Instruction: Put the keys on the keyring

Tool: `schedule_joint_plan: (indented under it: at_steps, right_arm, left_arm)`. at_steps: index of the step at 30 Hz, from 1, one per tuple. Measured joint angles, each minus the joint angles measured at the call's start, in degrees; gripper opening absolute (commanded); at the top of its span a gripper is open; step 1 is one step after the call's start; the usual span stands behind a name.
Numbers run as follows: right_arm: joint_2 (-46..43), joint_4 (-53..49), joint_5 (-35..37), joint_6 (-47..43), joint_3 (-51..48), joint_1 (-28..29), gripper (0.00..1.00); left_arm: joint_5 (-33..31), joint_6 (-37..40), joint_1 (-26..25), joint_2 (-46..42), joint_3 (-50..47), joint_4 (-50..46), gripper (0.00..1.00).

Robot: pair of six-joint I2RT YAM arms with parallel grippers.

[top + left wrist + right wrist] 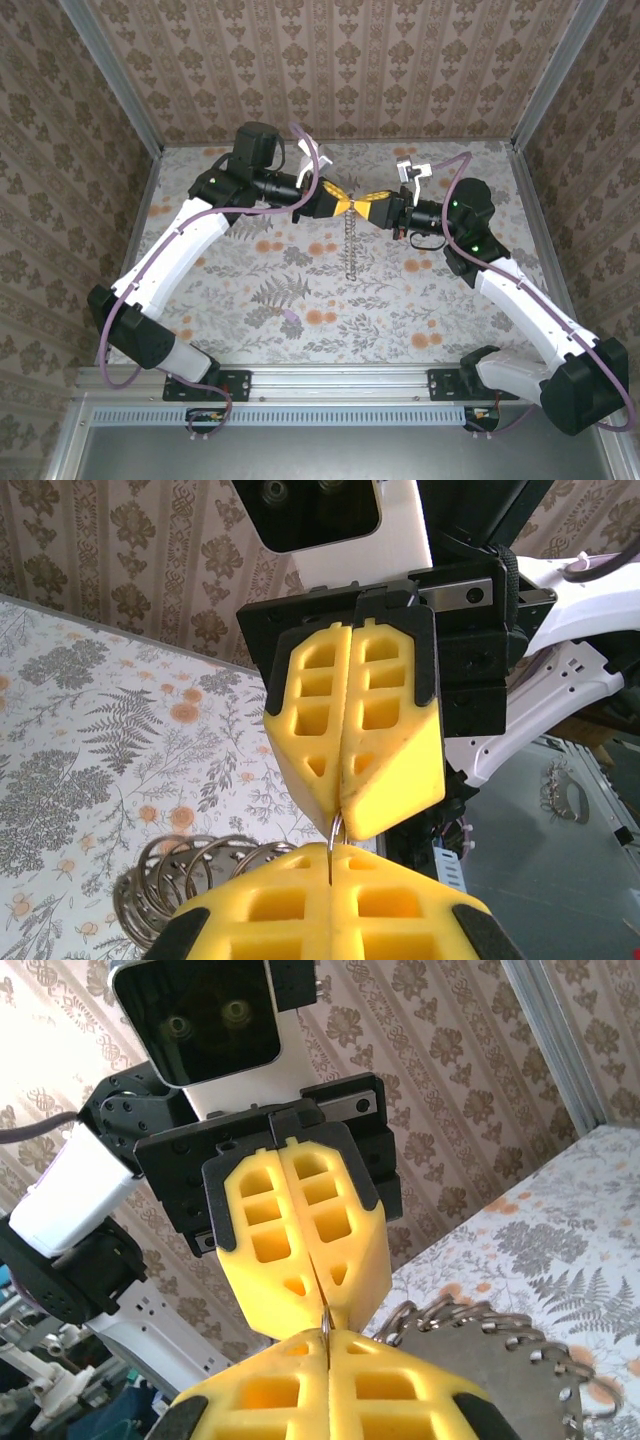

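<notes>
My two grippers meet tip to tip above the middle of the table, the left gripper (343,203) coming from the left and the right gripper (373,206) from the right. Both are shut on the keyring (337,830), a thin dark wire that shows only as a short arc between the yellow pads. In the right wrist view the same keyring (324,1322) runs from my right gripper (325,1342) into the left gripper (318,1302) opposite. The keys (349,250) hang below as a jagged silvery chain. The keys (140,900) cluster with small rings below where my grippers meet.
A floral cloth (250,290) covers the table, with patterned walls (330,60) on three sides. Both arms' purple cables (300,135) loop behind the wrists. The metal rail (340,385) with the arm bases runs along the near edge.
</notes>
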Motion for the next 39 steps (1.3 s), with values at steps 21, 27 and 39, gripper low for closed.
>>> schedule_joint_plan:
  at_steps: [21,27,39]
  right_arm:
    - [-0.1,9.1,8.6,-1.2,-1.6,0.0,0.0]
    - [-1.0,16.4,13.3,0.5,-2.6,0.0,0.0]
    - [1.9,31.4,19.2,7.4,-2.7,1.0,0.0]
  left_arm:
    - [-13.0,-16.4,3.2,-9.9,-11.0,20.5,0.54]
    - [-15.6,-26.6,3.2,-11.5,-16.9,32.2,0.54]
    - [-14.6,-35.3,1.7,-11.1,-17.8,43.4,0.46]
